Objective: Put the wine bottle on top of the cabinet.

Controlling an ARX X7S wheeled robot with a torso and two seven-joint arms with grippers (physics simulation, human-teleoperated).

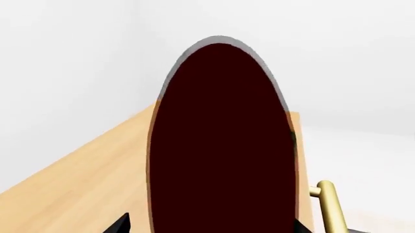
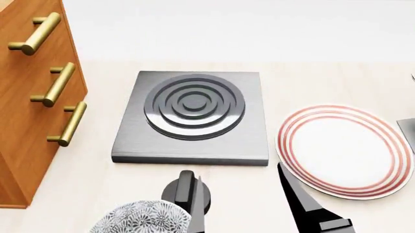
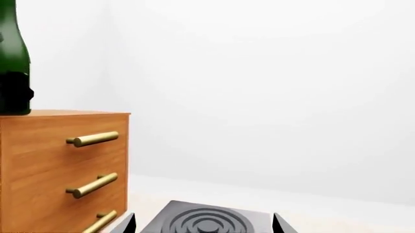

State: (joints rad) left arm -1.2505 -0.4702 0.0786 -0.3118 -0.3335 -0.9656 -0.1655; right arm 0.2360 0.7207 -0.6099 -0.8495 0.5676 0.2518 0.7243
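The wine bottle [image 1: 220, 145] fills the left wrist view as a dark oval, standing on the top of the cabinet [image 1: 84, 179]. My left gripper [image 1: 211, 225] is open, with a fingertip on each side of the bottle and a small gap on one side. In the right wrist view the dark green bottle [image 3: 11, 48] stands upright on the cabinet [image 3: 39, 160], near its edge. My right gripper [image 2: 246, 204] is open and empty, high over the table in front of the hob. The cabinet [image 2: 26, 145] is at the left in the head view, where the bottle and left gripper are out of view.
A grey square hob [image 2: 191, 116] lies mid-table. A white plate with red rings [image 2: 343, 150] lies to its right. A patterned bowl [image 2: 139, 221] sits at the front edge, by my right gripper's left finger. Brass handles [image 2: 61, 124] stick out of the cabinet front.
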